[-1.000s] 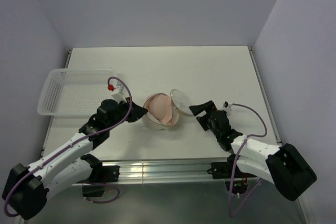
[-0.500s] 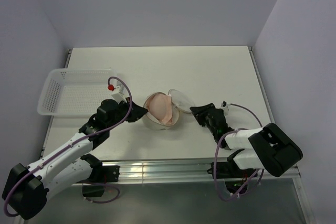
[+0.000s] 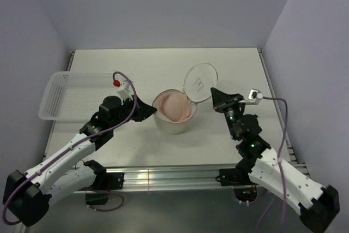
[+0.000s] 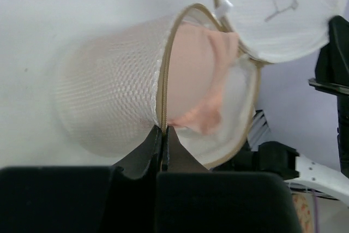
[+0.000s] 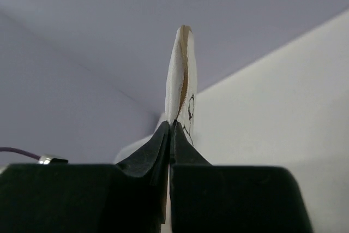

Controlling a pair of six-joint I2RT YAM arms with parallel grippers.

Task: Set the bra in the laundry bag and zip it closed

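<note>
The laundry bag [image 3: 174, 117] stands near the middle of the desk [image 3: 163, 64], a little toward the near edge, with its mouth open and facing up. The bra [image 3: 175, 106] lies bunched inside the lower half, its pink-peach fabric showing above the rim. In the left wrist view the bra [image 4: 199, 80] fills the opening and presses against the mesh wall. The left arm reaches from the near left corner in a long, low diagonal toward the middle, its wrist pointing right. The left gripper [image 3: 148, 112] meets the bag's left side, and up close [image 4: 163, 135] its fingers are pinched together on the brownish rim with no gap between them. The right arm rises from the near right corner, forearm angled upward and wrist lifted above the desk, pointing left. The right gripper [image 3: 214, 95] is closed tight on the edge of the lid [image 3: 200, 83], which stands raised and tilted open behind and to the right of the bag, a dark mark on its face. The right wrist view shows the fingertips [image 5: 172, 126] clamping that lid [image 5: 181, 75] edge-on. A white perforated basket [image 3: 76, 95] sits at the left edge, well apart from the bag.
</note>
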